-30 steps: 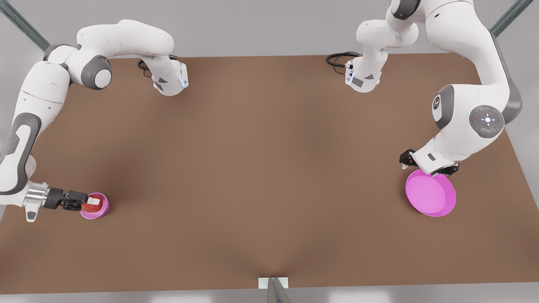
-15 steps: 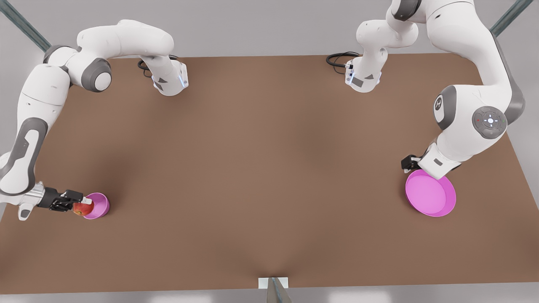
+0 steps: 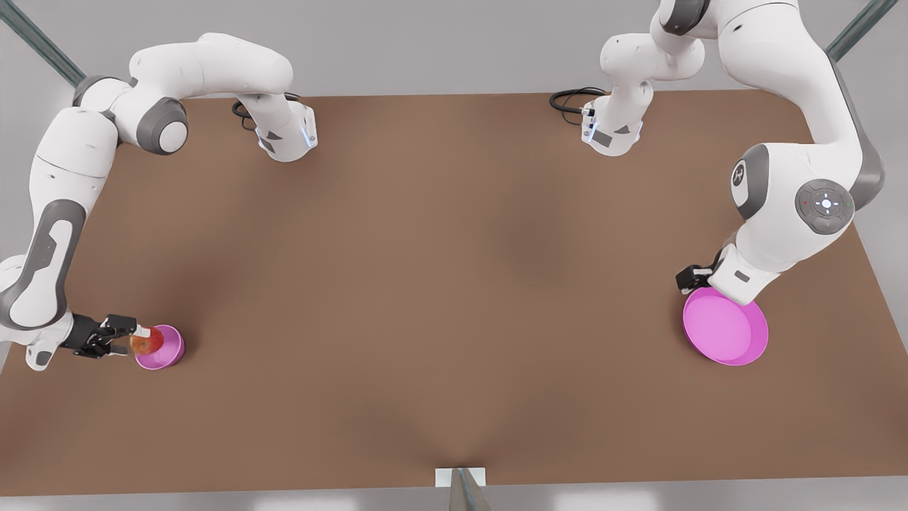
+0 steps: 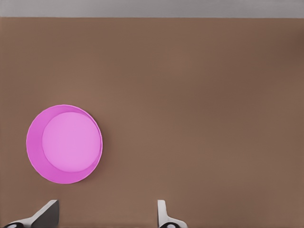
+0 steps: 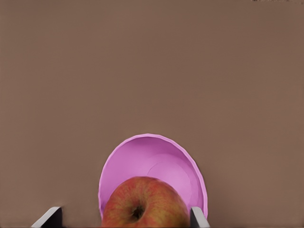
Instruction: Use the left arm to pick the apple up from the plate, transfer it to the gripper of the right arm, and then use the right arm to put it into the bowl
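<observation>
The right gripper (image 3: 128,339) sits at the front view's left edge of the brown table (image 3: 440,284), its fingertips (image 5: 52,216) spread wide, clear of the apple (image 3: 145,342), so the fruit is released. The apple lies at the near rim of the small pink bowl (image 3: 167,351), overlapping its opening; in the right wrist view the apple (image 5: 145,204) sits between the parted tips over the bowl (image 5: 156,161). On the front view's right, the left gripper (image 3: 691,277) hovers by the far edge of the plate (image 3: 734,333), fingers (image 4: 47,216) apart and holding nothing; the plate (image 4: 64,145) is bare
</observation>
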